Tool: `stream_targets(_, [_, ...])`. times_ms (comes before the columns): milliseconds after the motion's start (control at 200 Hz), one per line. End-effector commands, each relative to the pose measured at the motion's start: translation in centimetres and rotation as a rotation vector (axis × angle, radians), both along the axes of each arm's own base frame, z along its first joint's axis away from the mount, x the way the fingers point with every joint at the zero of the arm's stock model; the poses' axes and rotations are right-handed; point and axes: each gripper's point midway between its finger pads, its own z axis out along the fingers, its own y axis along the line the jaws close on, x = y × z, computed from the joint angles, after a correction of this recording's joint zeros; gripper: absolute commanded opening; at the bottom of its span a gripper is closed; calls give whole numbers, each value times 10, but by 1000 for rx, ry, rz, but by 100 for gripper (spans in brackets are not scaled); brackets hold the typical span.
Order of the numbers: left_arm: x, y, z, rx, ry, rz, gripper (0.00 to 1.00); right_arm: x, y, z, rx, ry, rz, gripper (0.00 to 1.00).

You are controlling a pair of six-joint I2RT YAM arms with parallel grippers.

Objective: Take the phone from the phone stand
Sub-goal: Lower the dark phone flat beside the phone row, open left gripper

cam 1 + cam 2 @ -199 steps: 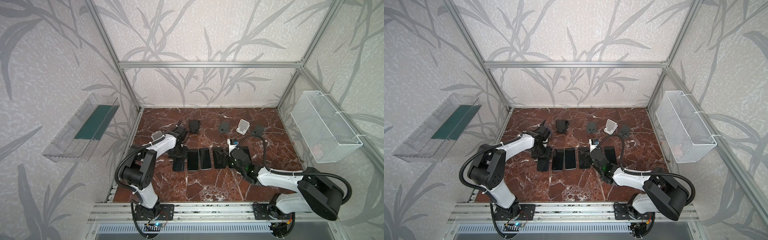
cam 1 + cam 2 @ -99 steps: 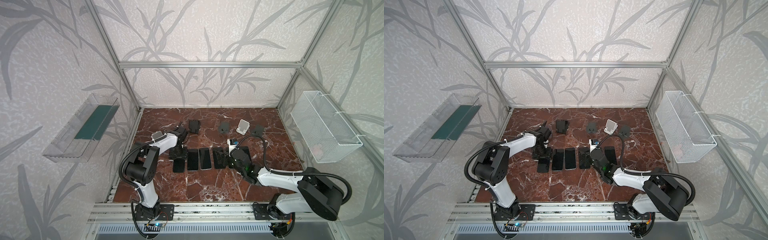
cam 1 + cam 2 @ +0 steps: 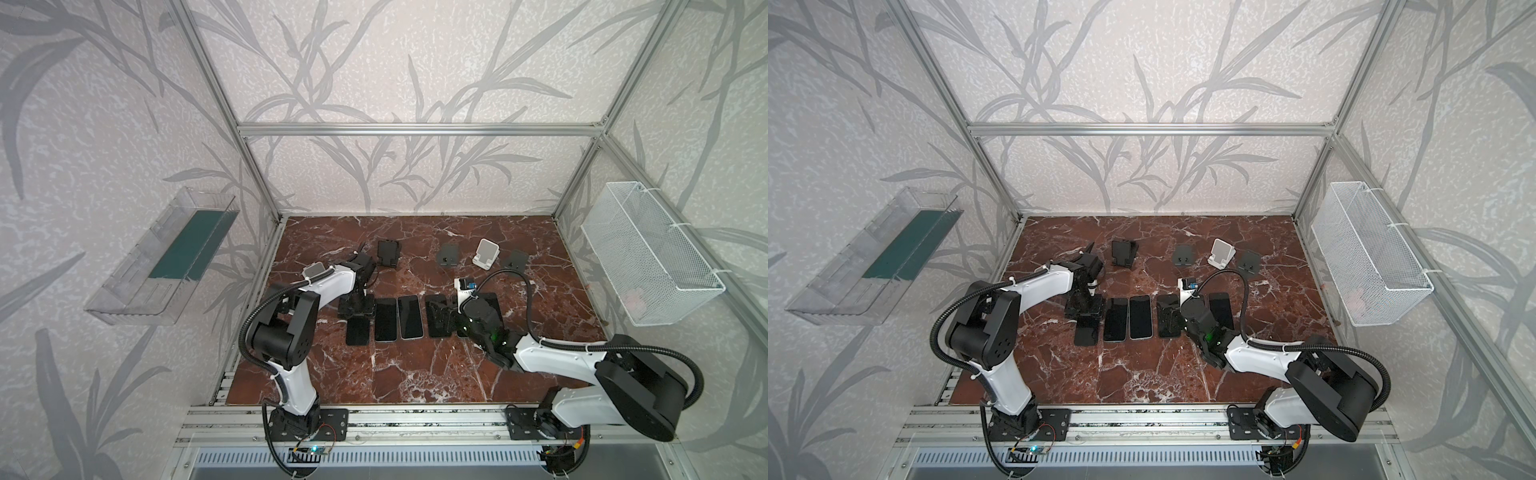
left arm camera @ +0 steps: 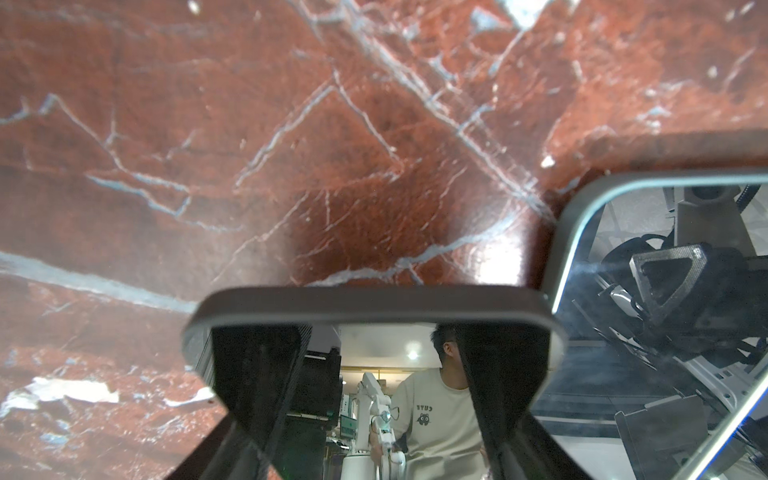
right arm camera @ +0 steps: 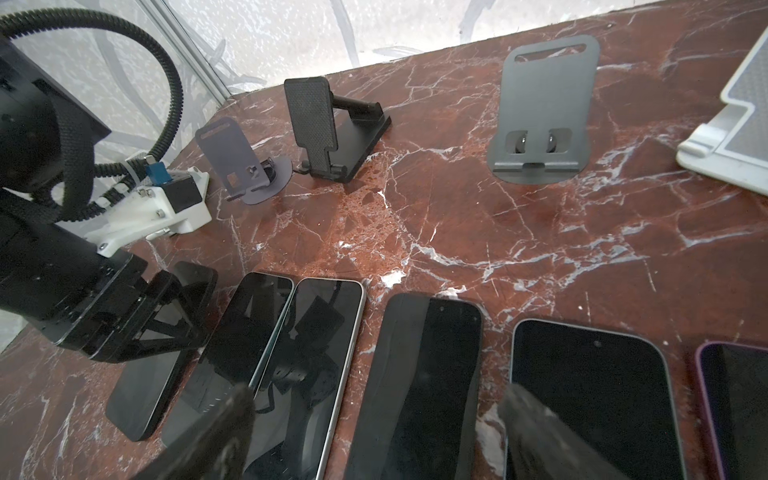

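The phone is a black slab lying flat on the marble table, at the left end of a row of phones. My left gripper points straight down over its far end. In the left wrist view its gripper straddles the phone, with a finger against each long edge. The right wrist view shows the same left gripper on that phone. Just behind stands a grey round-based phone stand, empty. My right gripper hovers open over another phone.
Several more phones lie side by side in the row. Empty stands line the back: a black folding one, a grey one, a white one, another grey one. A wire basket hangs on the right wall and a clear shelf on the left wall.
The left arm's elbow has swung slightly to the right while its gripper stays on the leftmost phone. The phones and the right arm have not visibly moved.
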Motion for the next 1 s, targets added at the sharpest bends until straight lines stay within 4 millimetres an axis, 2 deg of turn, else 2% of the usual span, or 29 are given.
stream_targets(0, [-7, -1, -2, -2, 37, 6, 72, 2, 1, 4, 21, -4, 0, 92])
stream_targets(290, [-6, -8, -4, -30, 54, 14, 74, 1, 4, 4, 20, -6, 13, 92])
stream_targets(540, [-5, -4, -2, -7, 49, 26, 78, 1, 10, -2, 21, 16, 33, 92])
stream_targets(825, [0, -4, 14, -15, -6, 27, 85, 2, 8, -3, 11, 15, 27, 92])
stream_targets(1000, [3, -4, 27, -25, -52, 18, 86, 2, 9, -4, 15, 19, 32, 92])
